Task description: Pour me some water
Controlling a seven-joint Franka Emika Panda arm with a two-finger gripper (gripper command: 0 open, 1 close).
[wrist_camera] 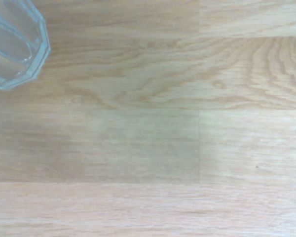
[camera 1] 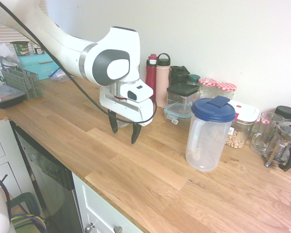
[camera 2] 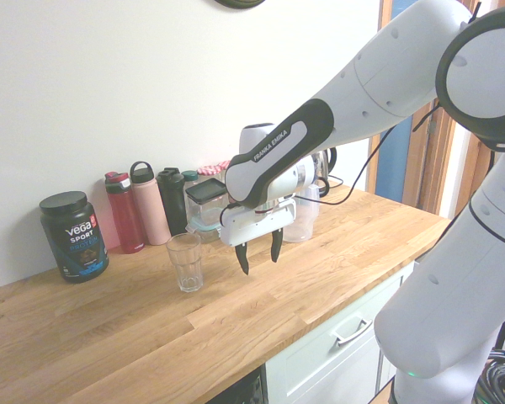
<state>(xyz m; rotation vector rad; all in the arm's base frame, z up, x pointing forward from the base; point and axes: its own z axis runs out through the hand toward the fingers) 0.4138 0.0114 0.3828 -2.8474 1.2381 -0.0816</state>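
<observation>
The gripper (camera 1: 123, 128) hangs at centre-left of the first exterior view, pointing down over bare wooden counter (camera 1: 150, 179); its two dark fingers are spread apart and hold nothing. The translucent pitcher (camera 1: 209, 136) with a blue lid stands right of centre, well apart from the gripper; the water is too faint to make out through the plastic, though it may sit at the pitcher's bottom. In the second exterior view a clear faceted glass (camera 2: 185, 262) stands just left of the gripper (camera 2: 259, 250); the wrist view shows its base in the upper left corner.
</observation>
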